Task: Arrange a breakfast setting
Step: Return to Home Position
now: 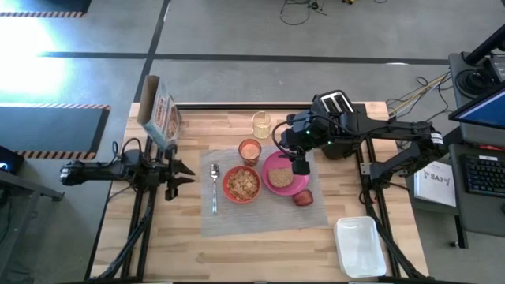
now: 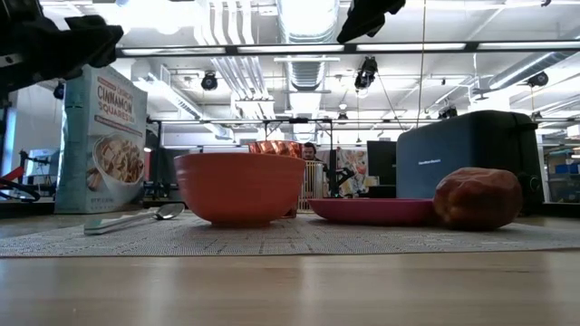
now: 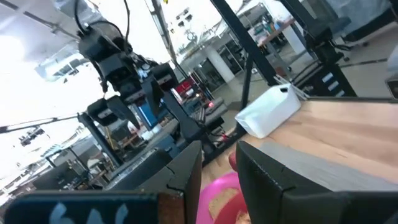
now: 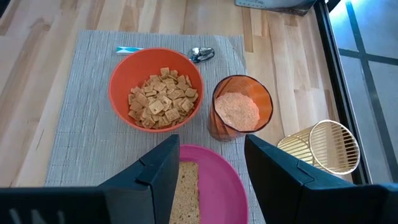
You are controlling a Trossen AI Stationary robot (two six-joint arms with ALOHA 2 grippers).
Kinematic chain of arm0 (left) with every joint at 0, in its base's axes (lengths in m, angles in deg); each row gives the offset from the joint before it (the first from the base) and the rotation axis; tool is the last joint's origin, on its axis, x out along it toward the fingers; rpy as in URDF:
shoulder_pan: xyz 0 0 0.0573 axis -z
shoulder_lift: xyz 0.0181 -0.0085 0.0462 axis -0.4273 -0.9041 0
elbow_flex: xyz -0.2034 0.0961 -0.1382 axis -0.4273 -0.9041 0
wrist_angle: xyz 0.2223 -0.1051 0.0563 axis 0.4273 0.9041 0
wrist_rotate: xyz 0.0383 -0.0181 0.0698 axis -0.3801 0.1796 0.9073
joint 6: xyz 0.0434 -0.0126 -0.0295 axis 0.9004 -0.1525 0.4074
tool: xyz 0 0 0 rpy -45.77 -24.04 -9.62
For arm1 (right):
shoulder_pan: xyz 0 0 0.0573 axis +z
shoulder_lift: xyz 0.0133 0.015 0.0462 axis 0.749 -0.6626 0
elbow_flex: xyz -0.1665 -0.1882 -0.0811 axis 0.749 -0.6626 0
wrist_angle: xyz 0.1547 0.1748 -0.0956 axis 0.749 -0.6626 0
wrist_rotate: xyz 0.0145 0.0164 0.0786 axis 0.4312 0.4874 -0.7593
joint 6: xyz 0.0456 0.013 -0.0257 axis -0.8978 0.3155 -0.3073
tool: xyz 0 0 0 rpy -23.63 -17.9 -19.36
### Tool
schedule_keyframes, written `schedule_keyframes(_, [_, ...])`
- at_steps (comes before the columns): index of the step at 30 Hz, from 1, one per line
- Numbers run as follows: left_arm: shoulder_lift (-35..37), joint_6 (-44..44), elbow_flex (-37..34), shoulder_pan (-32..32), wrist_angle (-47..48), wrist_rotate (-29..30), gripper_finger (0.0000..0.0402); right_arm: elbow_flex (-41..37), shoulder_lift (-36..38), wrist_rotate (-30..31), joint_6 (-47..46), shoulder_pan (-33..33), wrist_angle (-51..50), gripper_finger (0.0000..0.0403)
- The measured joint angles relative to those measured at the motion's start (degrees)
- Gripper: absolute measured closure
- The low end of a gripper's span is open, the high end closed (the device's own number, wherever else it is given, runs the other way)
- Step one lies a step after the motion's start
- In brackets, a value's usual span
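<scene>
worktop (image 1: 158,244) is light wood, grey lab floor around it. status on the breakfast setting: looks done to me.

placemat (image 1: 237,221) lies mid-worktop. on it:
- bowl (image 2: 240,186), full of cereal squares
- plate (image 2: 372,210) just beside the bowl, on the right arm's side
- toast slice (image 1: 279,178) flat on the plate
- cup (image 4: 216,129) at the mat's toaster-side edge, near where bowl and plate meet, filled with something orange-pink
- spoon (image 1: 215,185) lying lengthwise on the left arm's side of the bowl, apart from it
- dark-red item (image 1: 303,197) just beside the plate rim; can't tell if it touches

count: 1 placemat, 1 plate, 1 bowl, 1 cup, 1 spoon, 1 toast slice, 1 dark-red item. off the mat: 1 cereal box (image 1: 160,118), 1 toaster (image 1: 335,106), 1 yellowish ribbed glass (image 1: 261,123), 1 white tub (image 1: 360,246).

hands:
- right hand (image 1: 301,166) hangs above the plate, fingers partly open, nothing in them.
- left hand (image 1: 183,175) sits just off the mat's left side over bare wood, fingers parted, empty.

left to do, my read: nothing more to place. only the arms pulling out to rest. the right one should lift straight up off the plate so it doesn't clip the cup or toast.
</scene>
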Motion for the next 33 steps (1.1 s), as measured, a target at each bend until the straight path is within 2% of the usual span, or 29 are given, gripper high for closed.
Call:
schedule_keyframes(3, [0.84, 0.0, 0.0, -0.04, 0.43, 0.01, 0.0318, -0.46, 1.26, -0.04, 0.01, -0.98, 0.04, 0.0232])
schedule_keyframes(7, [0.83, 0.0, 0.0, -0.08, -0.09, 0.02, 0.0318, -5.08, 7.66, 0.13, 0.0, -1.91, 2.9, 0.0232])
schedule_keyframes(16, [0.81, 0.0, -0.02, -0.05, 0.37, 0.02, 0.0318, -30.35, 29.38, 0.07, 0.0, -2.39, 13.01, 0.0232])
schedule_keyframes(22, [0.81, 0.0, -0.02, -0.05, 0.38, 0.02, 0.0318, -46.78, 44.14, 0.0, 0.0, -2.39, 14.73, 0.0232])
schedule_keyframes(27, [0.81, 0.0, -0.02, -0.07, 0.39, 0.02, 0.0318, -54.94, 52.89, -0.11, 1.0, -2.36, 17.3, 0.0232])
schedule_keyframes(33, [0.81, 0.0, -0.02, -0.05, 0.39, 0.02, 0.0318, -60.37, 61.04, -0.13, 0.56, -2.36, 20.95, 0.0232])
